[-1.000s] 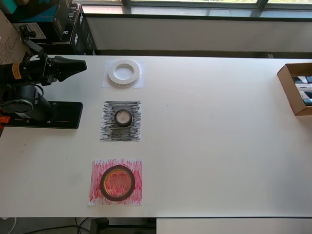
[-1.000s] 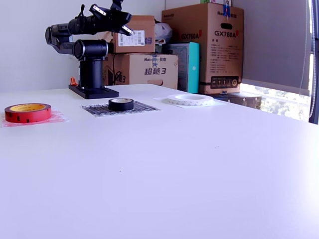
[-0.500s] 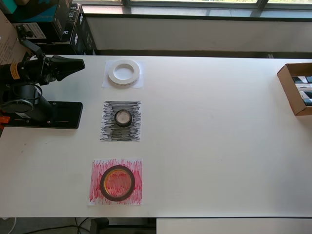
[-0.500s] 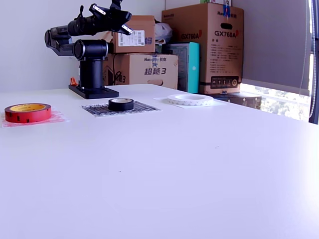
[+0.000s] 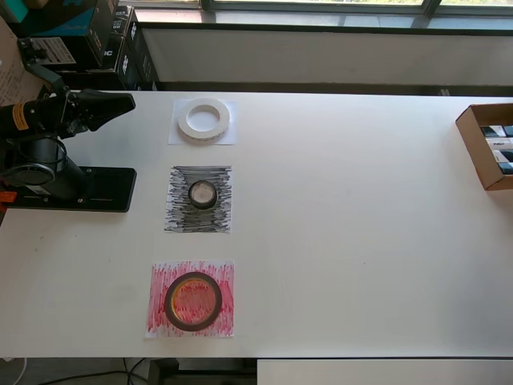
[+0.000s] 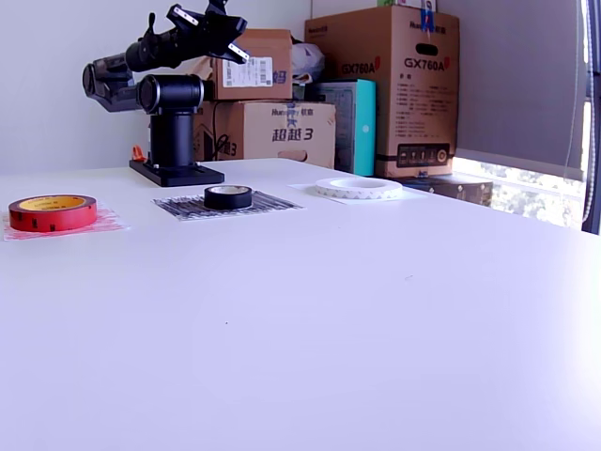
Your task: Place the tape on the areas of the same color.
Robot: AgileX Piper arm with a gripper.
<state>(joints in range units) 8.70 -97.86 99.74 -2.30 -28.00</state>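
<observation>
White tape (image 5: 203, 119) lies on the white sheet (image 5: 178, 136), black tape (image 5: 202, 194) on the black-scribbled sheet (image 5: 180, 216), red tape (image 5: 193, 301) on the red-scribbled sheet (image 5: 160, 321), while the gripper (image 6: 225, 30), jaws shut and empty, hangs to the exterior view's left of the box printed "GX760A".

in the exterior view, the big brown carton (image 6: 406, 89) standing behind the white tape roll (image 6: 358, 188) reads "gx760a" twice along its top, once on each visible face, and the block of small print beneath is too fine to make out. to the exterior view's left of that carton, a lower brown box (image 6: 272, 132) bears black chinese characters "超越" followed by a "3", with a smaller word above them that cannot be read.
</observation>
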